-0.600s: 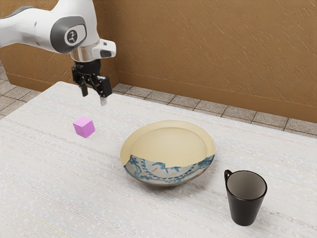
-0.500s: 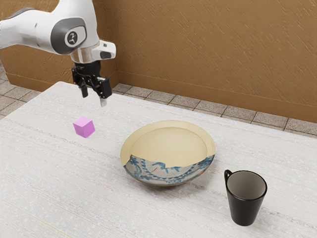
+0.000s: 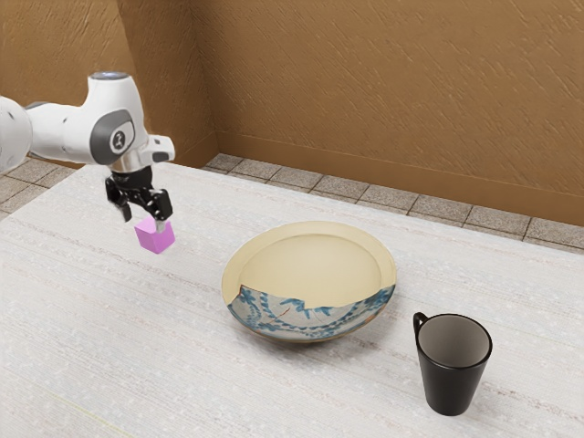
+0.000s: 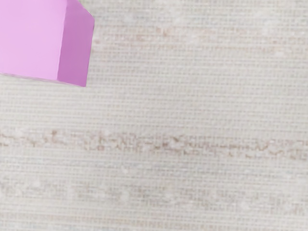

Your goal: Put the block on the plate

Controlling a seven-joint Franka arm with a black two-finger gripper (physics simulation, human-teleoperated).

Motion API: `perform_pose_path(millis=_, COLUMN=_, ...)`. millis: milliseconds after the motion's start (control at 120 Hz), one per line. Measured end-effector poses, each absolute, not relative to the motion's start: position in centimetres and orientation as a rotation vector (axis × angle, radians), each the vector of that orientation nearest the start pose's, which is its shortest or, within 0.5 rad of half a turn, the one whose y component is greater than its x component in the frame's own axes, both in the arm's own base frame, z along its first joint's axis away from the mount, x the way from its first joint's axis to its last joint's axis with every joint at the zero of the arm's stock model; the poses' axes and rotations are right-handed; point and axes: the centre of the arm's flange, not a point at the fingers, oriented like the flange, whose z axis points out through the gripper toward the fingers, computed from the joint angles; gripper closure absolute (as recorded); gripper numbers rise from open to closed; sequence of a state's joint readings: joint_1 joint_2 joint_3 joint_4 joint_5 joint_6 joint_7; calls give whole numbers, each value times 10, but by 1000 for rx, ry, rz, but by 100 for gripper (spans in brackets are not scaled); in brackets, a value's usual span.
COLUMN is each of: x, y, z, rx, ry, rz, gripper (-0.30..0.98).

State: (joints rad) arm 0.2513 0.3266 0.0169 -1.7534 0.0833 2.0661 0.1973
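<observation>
A brown wall [image 3: 392, 82] is rising behind the counter [image 3: 73, 365], whose pale, streaked top is bearing the task's 2 things and a mug. The white arm [image 3: 68, 132] is leaning in from the exterior view's left. The broad plate [image 3: 310, 260], cream with a blue-patterned part, is lying upright and is holding no block. The end effector [image 3: 143, 222] is hanging low, close above the block, and is standing open: its 2 fingers are showing a gap and are gripping nothing. The black mug [image 3: 452, 379] is standing beside the plate, towards the exterior view's right. Smallest of all, the pink block [image 3: 155, 240] is resting on the counter, well apart from the plate, towards the exterior view's left. 1 fingertip is overlapping its top in that view; whether they are touching, I cannot tell.

As for progress, the task is looking early: the end effector is waiting near the block, but neither the grasp nor the placing is showing as done. Lining up both fingers around the block, closing, lifting, carrying and releasing over the plate are all remaining. If the alignment is running off, a fingertip is risking landing on the block's top.
</observation>
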Motion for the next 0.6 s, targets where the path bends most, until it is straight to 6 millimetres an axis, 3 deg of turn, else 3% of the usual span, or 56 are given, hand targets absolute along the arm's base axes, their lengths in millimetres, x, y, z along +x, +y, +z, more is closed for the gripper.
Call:
perform_pose_path(millis=92, x=639, y=197, z=366, rx=-3086, ry=-43, rz=-20, gripper=0)
perform_pose_path(millis=267, x=656, y=248, z=338, rx=-3129, ry=-8, rz=-134, gripper=0)
perform_pose_path(millis=425, x=661, y=273, z=320, rx=-3126, ry=117, rz=-184, gripper=0)
perform_pose_path(millis=600, x=663, y=282, z=298, rx=-3069, ry=304, rz=-195, gripper=0)
